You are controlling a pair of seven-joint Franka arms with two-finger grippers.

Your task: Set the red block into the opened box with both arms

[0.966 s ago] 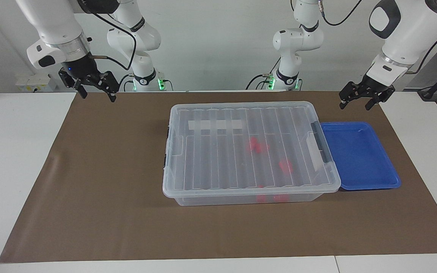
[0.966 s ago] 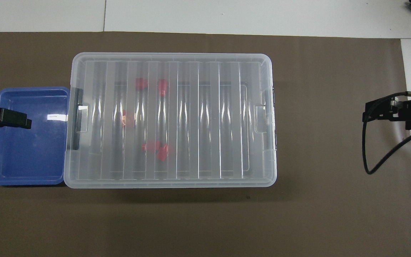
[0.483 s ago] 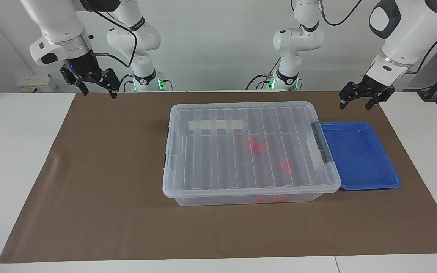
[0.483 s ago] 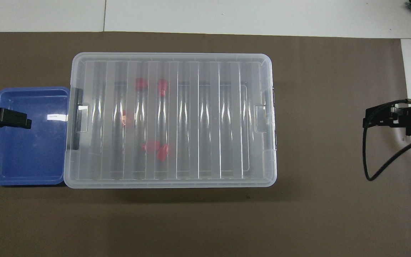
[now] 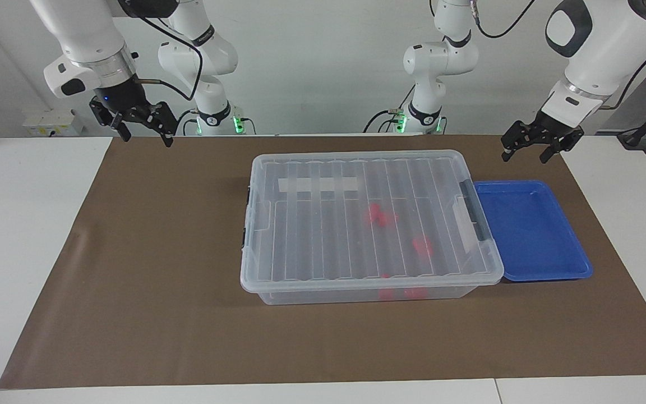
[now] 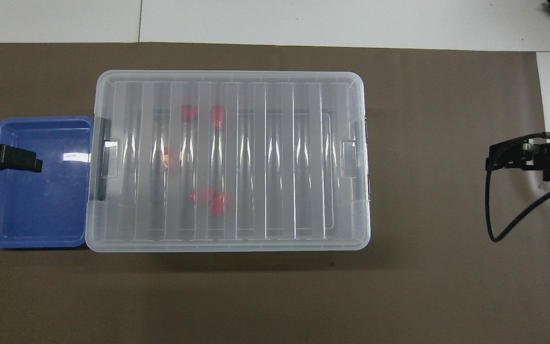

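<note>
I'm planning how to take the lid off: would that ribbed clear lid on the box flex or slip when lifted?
The lid looks thin and wide, so it would probably bow if lifted from one end. Its ribs likely stiffen it crosswise. The glossy plastic seems slippery; the grey latch may offer better purchase.

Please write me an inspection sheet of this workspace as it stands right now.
Surface: brown mat over a white table.
Job's things: clear box with its ribbed lid on; several red blocks show through it, inside.
Clutter: blue tray touching the box at the left arm's end, nothing in it.
Grippers: left pincer open, raised near the tray's end of the mat, holding nothing; right pincer open, raised over the middle of the mat's edge at the right arm's end, holding nothing.
Cables: black cable looping from the right pincer.
Surroundings: white wall; green lights at both arm bases.
</note>
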